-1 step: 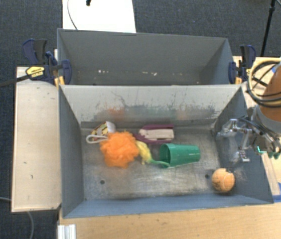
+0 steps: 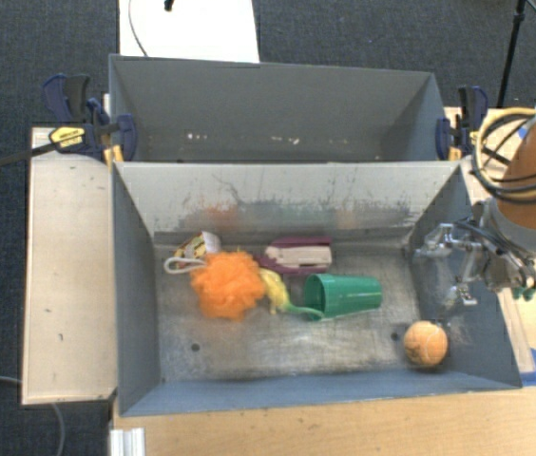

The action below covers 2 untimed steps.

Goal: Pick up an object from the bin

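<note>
My gripper [image 2: 457, 272] hangs over the right side of the bin, close to the right wall and above the floor. A tan-orange ball [image 2: 426, 342] lies just below and left of it, in the bin's front right corner, apart from it. A green plastic cup [image 2: 344, 294] rests on its side near the middle of the floor, its mouth towards the left, well left of the gripper. Nothing shows in the gripper.
A fluffy orange puff [image 2: 228, 284] lies left of centre, with a yellow piece [image 2: 276, 292] between it and the cup. A maroon and white flat object [image 2: 298, 255] lies by the back wall. A small white, yellow and red item [image 2: 192, 250] sits at the back left.
</note>
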Motion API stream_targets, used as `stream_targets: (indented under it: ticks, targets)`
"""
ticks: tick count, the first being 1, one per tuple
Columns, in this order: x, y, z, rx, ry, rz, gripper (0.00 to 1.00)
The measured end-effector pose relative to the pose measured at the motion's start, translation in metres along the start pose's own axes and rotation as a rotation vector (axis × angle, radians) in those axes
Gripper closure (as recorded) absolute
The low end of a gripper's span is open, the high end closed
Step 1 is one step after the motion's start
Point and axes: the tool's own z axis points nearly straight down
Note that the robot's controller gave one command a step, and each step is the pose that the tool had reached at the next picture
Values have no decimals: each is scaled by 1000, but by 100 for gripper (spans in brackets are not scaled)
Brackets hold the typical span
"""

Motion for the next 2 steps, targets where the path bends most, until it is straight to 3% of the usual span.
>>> stream_targets:
  ticks: [1, 2]
  targets:
    - [-21, 40, 66, 0, -4, -90, 0]
    - [-32, 76, 66, -2, 6, -5, 0]
